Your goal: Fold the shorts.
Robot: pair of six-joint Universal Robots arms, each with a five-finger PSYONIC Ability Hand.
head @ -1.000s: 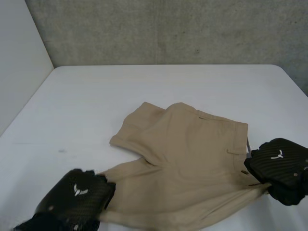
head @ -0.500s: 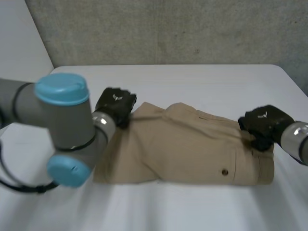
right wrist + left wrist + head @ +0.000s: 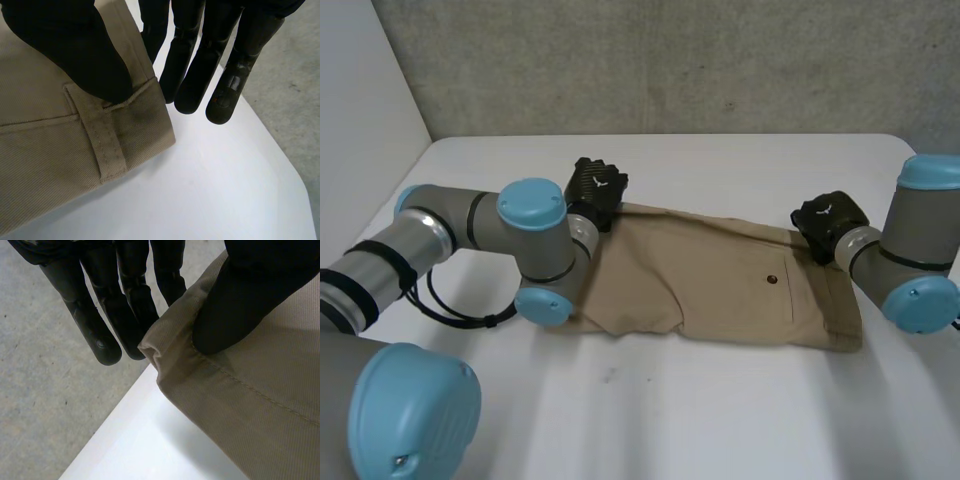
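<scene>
Item: beige shorts (image 3: 720, 290), lying folded in a long flat band on the white table (image 3: 720, 420). A small dark button (image 3: 773, 280) sits on the top layer, toward the waistband end.

Left hand (image 3: 597, 188): at the far corner of the shorts' leg end. Its thumb (image 3: 235, 305) presses on top of the hem and its straight fingers (image 3: 100, 325) lie just behind that corner, the cloth nipped between them.

Right hand (image 3: 830, 220): at the far corner of the shorts' waistband end. Its thumb (image 3: 75, 45) rests on the band just above a belt loop (image 3: 107, 145), its fingers (image 3: 225, 85) extend past the edge, and the corner is pinched likewise.
</scene>
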